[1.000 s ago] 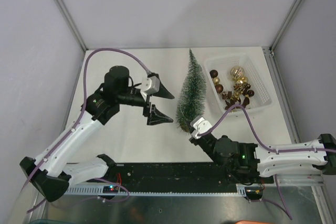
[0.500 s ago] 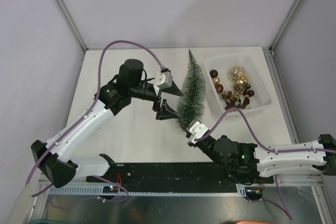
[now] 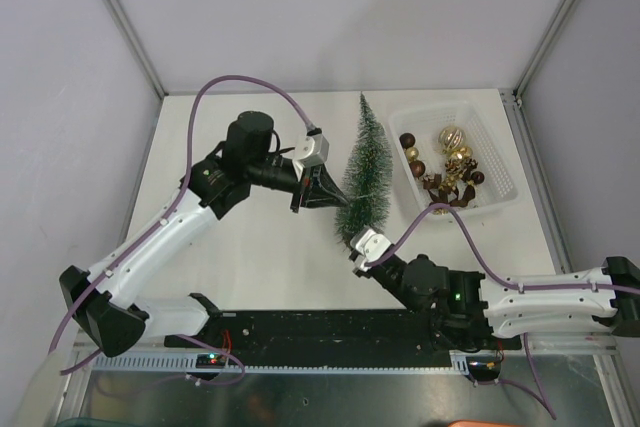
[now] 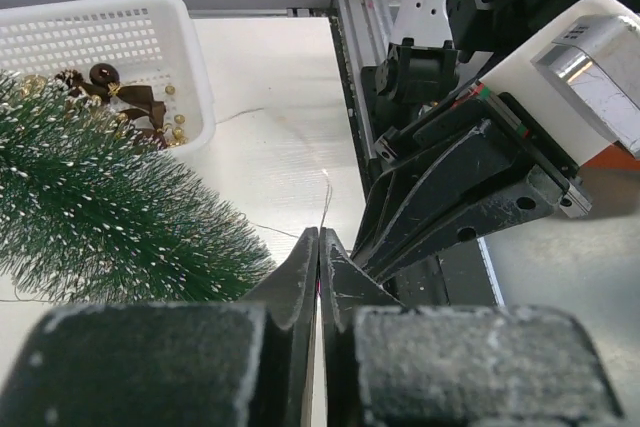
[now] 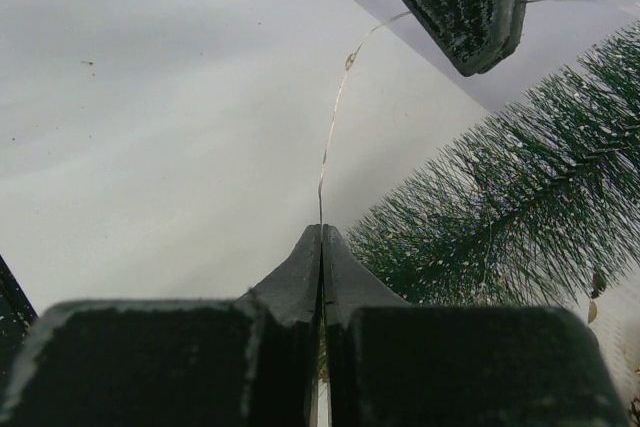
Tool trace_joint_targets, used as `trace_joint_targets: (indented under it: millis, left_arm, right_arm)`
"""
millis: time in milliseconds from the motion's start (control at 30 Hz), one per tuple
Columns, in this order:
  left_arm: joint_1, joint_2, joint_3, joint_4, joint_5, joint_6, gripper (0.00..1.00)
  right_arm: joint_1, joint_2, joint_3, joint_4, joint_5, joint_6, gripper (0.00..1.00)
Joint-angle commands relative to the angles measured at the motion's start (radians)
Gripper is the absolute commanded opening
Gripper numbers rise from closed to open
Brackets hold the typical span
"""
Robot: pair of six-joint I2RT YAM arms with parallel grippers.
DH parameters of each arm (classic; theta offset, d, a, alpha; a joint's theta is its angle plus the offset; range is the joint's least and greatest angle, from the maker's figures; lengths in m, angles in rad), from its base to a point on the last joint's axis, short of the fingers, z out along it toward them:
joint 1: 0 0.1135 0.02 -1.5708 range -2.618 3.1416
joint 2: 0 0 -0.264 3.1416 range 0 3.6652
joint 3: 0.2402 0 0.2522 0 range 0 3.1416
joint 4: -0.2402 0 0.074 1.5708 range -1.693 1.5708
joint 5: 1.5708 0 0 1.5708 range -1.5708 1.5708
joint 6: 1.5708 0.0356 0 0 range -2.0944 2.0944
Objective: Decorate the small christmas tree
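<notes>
- At the near edge, a long black metal mounting rail [image 3: 330,332] carries both arm bases; nothing written on it can be read.
- The right arm lies low from its base at 5 o'clock and reaches toward 9 o'clock, its wrist turned up to about 10 o'clock.
- A silvery plate [image 4: 590,57] sits on that wrist's white housing; any writing on it is too blurred to read.
- The right gripper [image 5: 320,242] has its jaws pressed together, pinching a thin bare metallic wire [image 5: 326,147] at the tips.
- This gripper sits at the foot of the small christmas tree [image 3: 362,172], a slim dark green bottle-brush cone with frosted bristles.
- The tree is right of the middle of the white table [image 3: 250,257], its tip toward 12 o'clock and its foot hidden behind the right wrist.
- The wire curves up from the right fingertips to the left gripper [image 4: 318,247], which is also closed tight on the strand.
- The left arm climbs from 7 o'clock toward 1 o'clock, bends at the elbow and points its wrist to 3 o'clock, fingertips just beside the tree's lower bristles.
- A purple cable [image 3: 240,82] arches over that arm.
- At 2 o'clock, a white perforated plastic basket [image 4: 100,37] holds brown and gold baubles [image 3: 452,137], just beside the tree.
</notes>
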Motion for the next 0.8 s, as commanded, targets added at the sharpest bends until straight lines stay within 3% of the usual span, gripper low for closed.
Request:
trace_joint_targets:
  millis: [0,133,400,533,767]
  left_arm:
    - [-0.005,-0.029,0.037,0.019,-0.017,-0.015,0.01]
    - [0.000,-0.082,-0.001,0.019,-0.101,-0.034,0.00]
    - [0.112,-0.228,-0.140,0.024,-0.352,-0.139,0.00]
    - [0.202,-0.265,-0.206,0.026,-0.365,-0.208,0.00]
    - [0.240,-0.245,-0.247,0.094,-0.449,-0.302,0.00]
  right_arm:
    - [-0.010,-0.007,-0.001,0.054,-0.011,-0.002,0.00]
    - [-0.017,-0.026,-0.001,0.035,0.000,0.016,0.01]
    - [-0.045,-0.058,-0.001,-0.015,0.001,0.085,0.23]
    - [-0.059,-0.067,-0.001,-0.024,-0.008,0.105,0.30]
    - [-0.067,-0.100,0.000,-0.033,-0.033,0.095,0.37]
